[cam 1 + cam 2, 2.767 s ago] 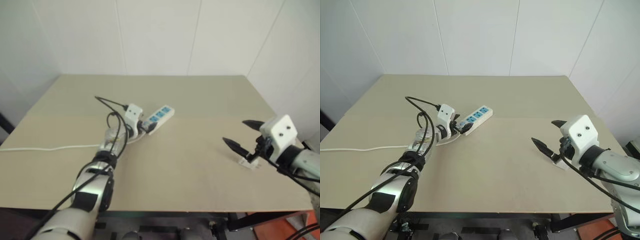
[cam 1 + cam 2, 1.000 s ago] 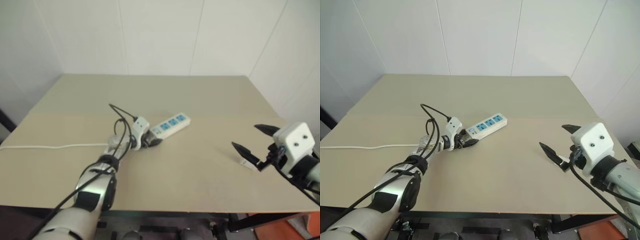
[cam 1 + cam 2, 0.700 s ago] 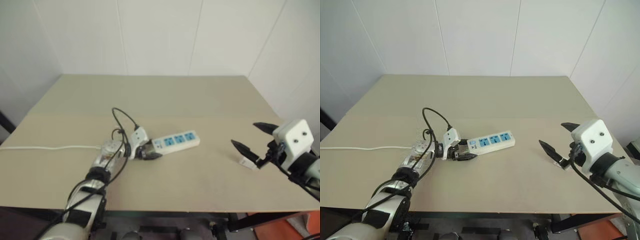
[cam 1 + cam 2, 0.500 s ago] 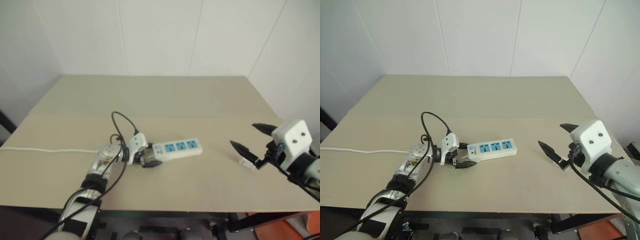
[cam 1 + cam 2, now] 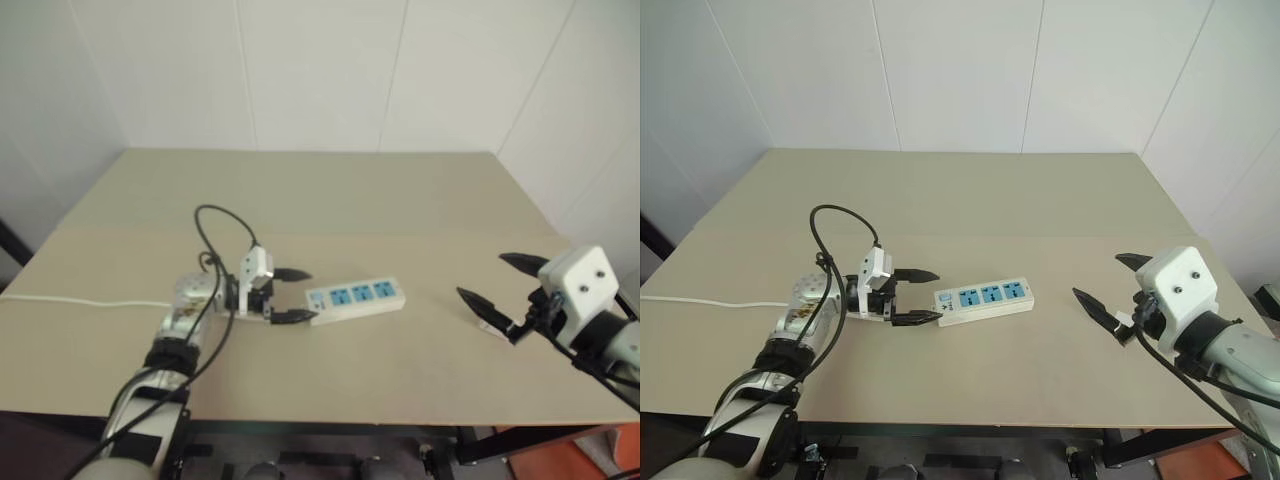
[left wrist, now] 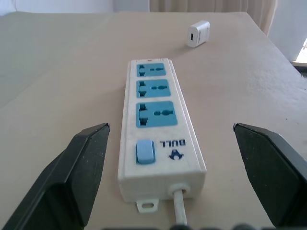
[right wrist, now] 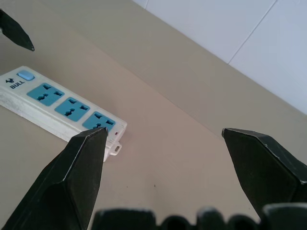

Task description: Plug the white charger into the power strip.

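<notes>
Beige tabletop (image 5: 330, 190) carries one power strip (image 5: 356, 297) with three blue sockets, its thin cord (image 5: 80, 301) trailing to the left edge, and one white charger (image 6: 198, 33) lying beyond the strip's far end, near the right gripper (image 5: 500, 283). Both grippers are spread and empty. The left gripper (image 5: 292, 295), clamped on the strip's switch end a second ago, now gapes just off it.

Two head views from above looking forward and down over the beige table (image 5: 400, 190), left wrist view low and close behind the long white power strip with blue sockets (image 6: 158, 134), right wrist view facing its far end, all sharing that strip
</notes>
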Motion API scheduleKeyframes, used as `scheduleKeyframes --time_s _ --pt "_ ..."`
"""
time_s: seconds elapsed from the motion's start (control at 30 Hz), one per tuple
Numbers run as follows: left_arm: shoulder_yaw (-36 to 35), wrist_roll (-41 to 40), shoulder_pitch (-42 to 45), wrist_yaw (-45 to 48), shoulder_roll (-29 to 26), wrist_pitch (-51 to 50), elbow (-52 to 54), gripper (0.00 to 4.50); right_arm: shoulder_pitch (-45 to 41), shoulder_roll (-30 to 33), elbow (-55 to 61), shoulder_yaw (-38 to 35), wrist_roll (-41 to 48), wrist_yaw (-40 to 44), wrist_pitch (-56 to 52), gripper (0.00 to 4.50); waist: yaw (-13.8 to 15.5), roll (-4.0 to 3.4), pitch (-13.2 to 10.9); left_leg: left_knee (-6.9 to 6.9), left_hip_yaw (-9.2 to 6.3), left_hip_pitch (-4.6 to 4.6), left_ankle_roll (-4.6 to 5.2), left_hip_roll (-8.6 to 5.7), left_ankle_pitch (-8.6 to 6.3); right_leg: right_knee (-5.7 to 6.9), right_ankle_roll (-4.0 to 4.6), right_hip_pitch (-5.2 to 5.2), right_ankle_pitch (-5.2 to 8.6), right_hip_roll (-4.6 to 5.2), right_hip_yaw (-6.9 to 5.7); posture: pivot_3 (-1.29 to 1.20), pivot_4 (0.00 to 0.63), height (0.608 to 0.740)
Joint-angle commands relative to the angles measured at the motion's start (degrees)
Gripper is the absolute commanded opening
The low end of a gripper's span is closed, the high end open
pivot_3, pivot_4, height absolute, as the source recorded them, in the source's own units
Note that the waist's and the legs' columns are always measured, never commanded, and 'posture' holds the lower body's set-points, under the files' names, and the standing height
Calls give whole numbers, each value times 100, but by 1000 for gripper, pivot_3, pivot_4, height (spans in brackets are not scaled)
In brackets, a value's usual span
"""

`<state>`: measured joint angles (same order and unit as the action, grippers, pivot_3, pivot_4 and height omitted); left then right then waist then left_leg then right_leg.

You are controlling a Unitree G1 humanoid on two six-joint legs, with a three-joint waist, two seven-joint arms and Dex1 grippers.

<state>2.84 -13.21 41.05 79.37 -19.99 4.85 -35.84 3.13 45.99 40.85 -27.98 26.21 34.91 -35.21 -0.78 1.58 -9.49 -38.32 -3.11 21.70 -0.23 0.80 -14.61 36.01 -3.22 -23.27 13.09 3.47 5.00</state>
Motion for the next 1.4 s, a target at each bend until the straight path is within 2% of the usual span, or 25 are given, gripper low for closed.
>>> scheduleKeyframes --time_s 0.03,0.33,0.5,0.7,1.03,1.4 --pt "-73 -201 220 -52 269 93 -197 4487 -115 113 96 -248 119 21 -15 4500 -1 0 0 0 0 -1 0 0 0 1 0 0 0 0 0 0 150 740" --pt "113 370 690 -233 585 1152 -1664 4487 -52 185 217 -351 243 43 -94 4500 -21 1 0 -3 0 -2 4 -1 -2 1 0 1 0 -2 1 0 150 740" --pt "187 578 738 -181 630 1400 -2152 4487 137 251 304 -459 337 216 -111 4500 -6 1 0 -4 -1 -1 4 -1 -2 1 0 2 0 -2 0 0 150 740" --pt "211 837 809 -582 746 1500 -2728 4487 320 337 408 -642 489 427 -163 4500 -4 1 0 -4 -1 -13 4 -1 -2 2 -1 13 0 -2 1 0 150 740" --pt "-70 659 1027 -417 690 1439 -2762 4487 521 399 401 -731 511 638 -112 4500 -18 1 1 -4 0 -13 5 -1 -3 3 -2 12 1 -3 1 0 150 740" --pt "158 1157 1051 -803 779 1497 -3245 4487 339 527 233 -645 547 832 -81 4500 -5 0 1 -3 0 -17 5 -1 -3 2 -2 17 1 -2 1 0 150 740"
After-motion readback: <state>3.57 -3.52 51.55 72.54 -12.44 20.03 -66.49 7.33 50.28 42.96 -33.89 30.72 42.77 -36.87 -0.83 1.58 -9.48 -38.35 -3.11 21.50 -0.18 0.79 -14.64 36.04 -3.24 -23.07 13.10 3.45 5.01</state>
